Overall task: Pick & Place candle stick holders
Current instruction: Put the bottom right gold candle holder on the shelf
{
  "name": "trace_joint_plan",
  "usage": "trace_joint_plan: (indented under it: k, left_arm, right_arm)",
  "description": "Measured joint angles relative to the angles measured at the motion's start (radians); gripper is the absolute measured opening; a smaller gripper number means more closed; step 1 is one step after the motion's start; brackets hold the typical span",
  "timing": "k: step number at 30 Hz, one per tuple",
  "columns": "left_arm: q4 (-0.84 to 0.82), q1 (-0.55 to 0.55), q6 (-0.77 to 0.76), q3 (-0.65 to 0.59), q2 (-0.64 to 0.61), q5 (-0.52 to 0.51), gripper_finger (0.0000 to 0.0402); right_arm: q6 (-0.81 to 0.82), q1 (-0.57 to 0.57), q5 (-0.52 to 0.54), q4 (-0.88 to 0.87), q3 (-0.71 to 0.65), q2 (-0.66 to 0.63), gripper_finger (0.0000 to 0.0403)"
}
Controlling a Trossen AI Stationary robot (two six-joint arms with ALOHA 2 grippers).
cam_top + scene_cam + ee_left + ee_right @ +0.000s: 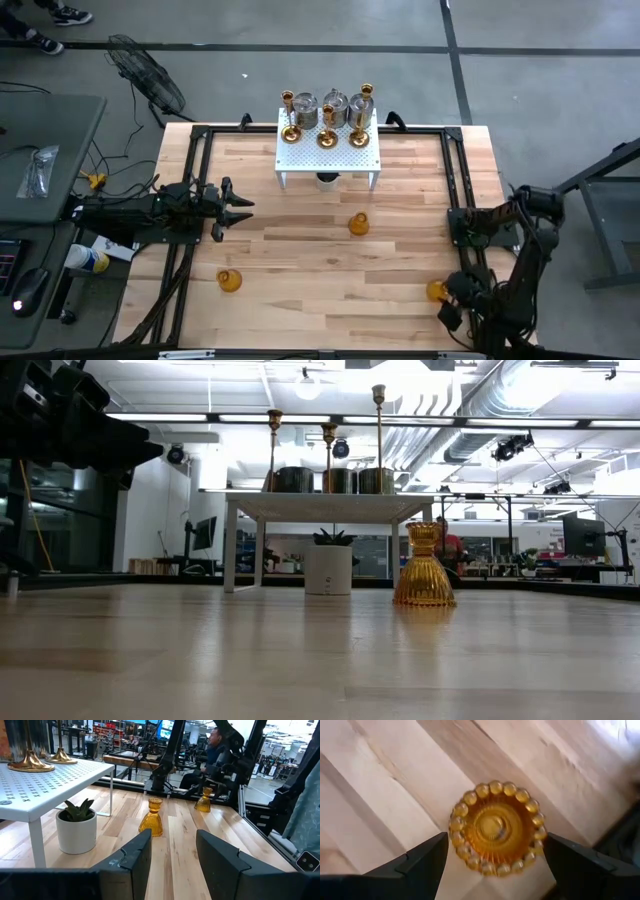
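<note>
This is a robotics lab or workshop in a large industrial hall. The low view shows exposed silver ducts (520,400) and strip lighting under a high ceiling, with monitors (583,537) on benches behind. The left wrist view looks past the wooden desk (185,845) to more dark-framed workstations and a seated person (215,750). From above, the floor is bare grey concrete (560,90), with a floor fan (148,75) and a side table carrying a mouse (32,289).

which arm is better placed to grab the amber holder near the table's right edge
Right. The right claw hangs open straight above the beaded amber glass candle holder, fingers on either side of it. The left claw sits across the table.
</note>
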Motion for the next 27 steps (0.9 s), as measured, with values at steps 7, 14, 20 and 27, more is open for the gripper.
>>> trace_joint_plan:
  k: [7, 14, 20, 27]
  left_arm:
    - [0.000, 0.000, 0.000, 0.000, 0.000, 0.000, 0.0152]
    - [0.000, 0.000, 0.000, 0.000, 0.000, 0.000, 0.0152]
    - [0.000, 0.000, 0.000, 0.000, 0.000, 0.000, 0.0152]
    - [0.000, 0.000, 0.000, 0.000, 0.000, 0.000, 0.0152]
  right_arm:
    - [-0.004, 0.009, 0.074, 0.013, 0.000, 0.069, 0.0311]
    - [-0.020, 0.009, 0.154, -0.020, 0.000, 0.062, 0.0269]
    - [-0.021, 0.009, 0.170, -0.015, 0.000, 0.062, 0.0220]
    - [-0.017, 0.007, 0.189, -0.014, -0.001, 0.062, 0.0170]
